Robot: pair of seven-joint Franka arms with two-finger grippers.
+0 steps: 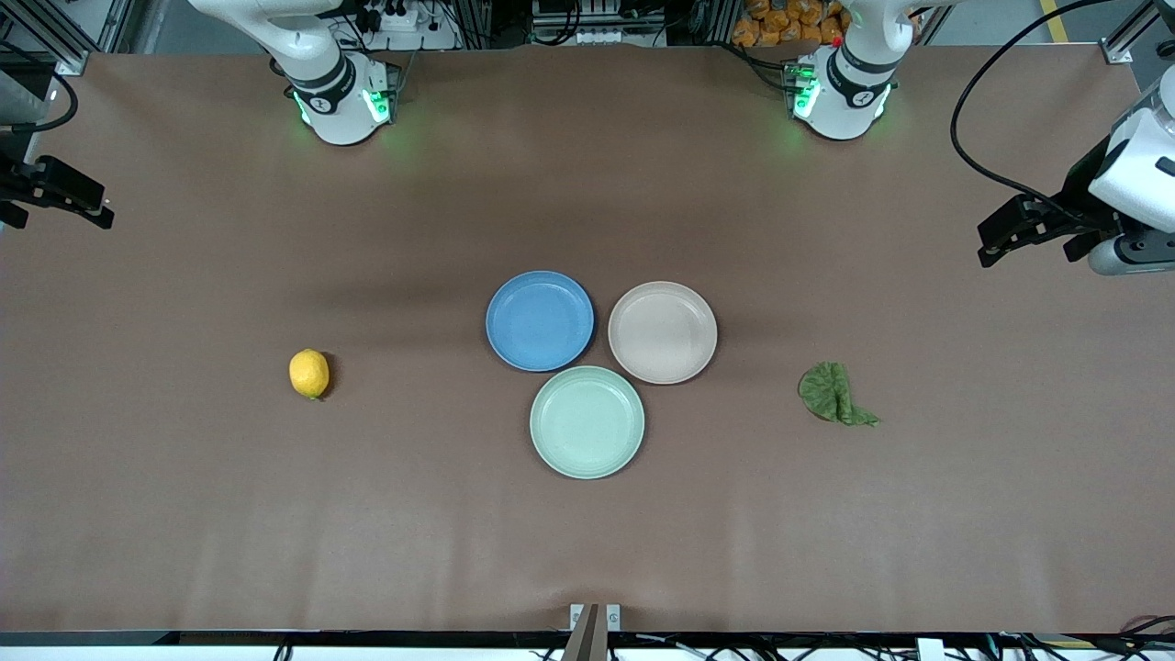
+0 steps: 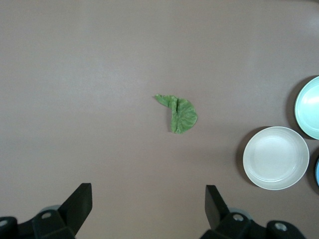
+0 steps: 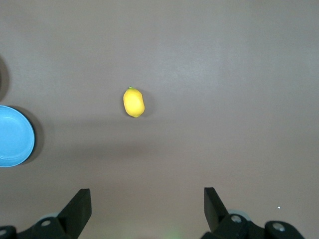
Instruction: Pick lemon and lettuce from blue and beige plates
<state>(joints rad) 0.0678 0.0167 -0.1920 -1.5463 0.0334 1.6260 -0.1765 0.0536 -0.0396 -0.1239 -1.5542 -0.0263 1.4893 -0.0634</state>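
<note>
The yellow lemon lies on the bare table toward the right arm's end; it also shows in the right wrist view. The green lettuce leaf lies on the bare table toward the left arm's end; it also shows in the left wrist view. The blue plate and the beige plate stand side by side mid-table, both empty. My left gripper is open, high up over the table at its end. My right gripper is open, high up at its end.
An empty light green plate stands nearer the front camera than the other two plates, touching their edges. The beige plate and the green plate's rim show in the left wrist view; the blue plate shows in the right wrist view.
</note>
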